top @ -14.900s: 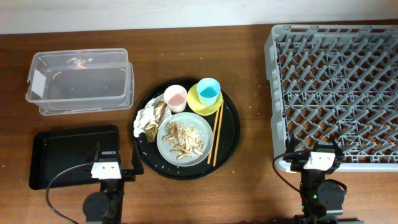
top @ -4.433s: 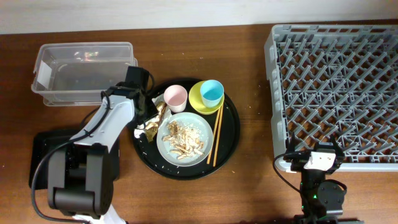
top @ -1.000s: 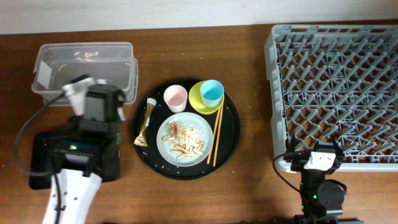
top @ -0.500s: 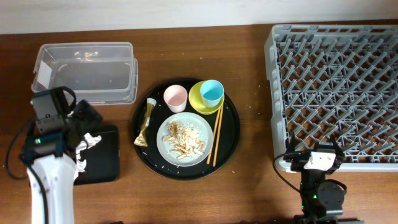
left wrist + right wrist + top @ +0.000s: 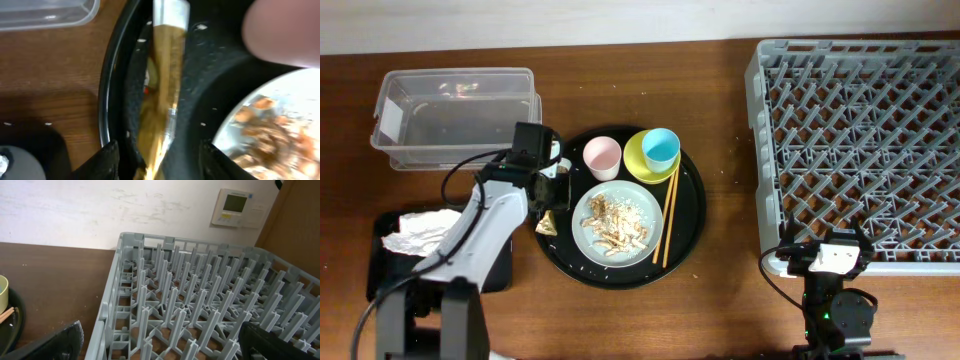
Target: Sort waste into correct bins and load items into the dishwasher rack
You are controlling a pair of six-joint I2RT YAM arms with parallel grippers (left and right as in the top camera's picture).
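Brown wooden desk point(image 5: 720, 300) fills the overhead view, with the grey rack point(image 5: 860, 150) at 3 o'clock and the round black tray point(image 5: 688, 230) in the middle. The left arm point(image 5: 485, 225) reaches to that tray's 9 o'clock edge, where the brown-gold wrapper point(image 5: 548, 222) lies just beside the plate point(image 5: 640, 208) of scraps. The napkin point(image 5: 420, 228) sits in the shallow black tray point(image 5: 385, 275) at 8 o'clock, and the clear tub point(image 5: 455, 120) stands at 10 o'clock.

From the left wrist, the left jaws stand partly open and hold nothing. 1 tip is on each side of the wrapper, which runs from 12 to 6 o'clock between them. The pickup should go best if the jaws sink straight down to the tray floor, then close across the wrapper's narrow width, clear of the plate rim at 3 o'clock.

From the right wrist, the right jaws are spread wide and empty, facing the rack.
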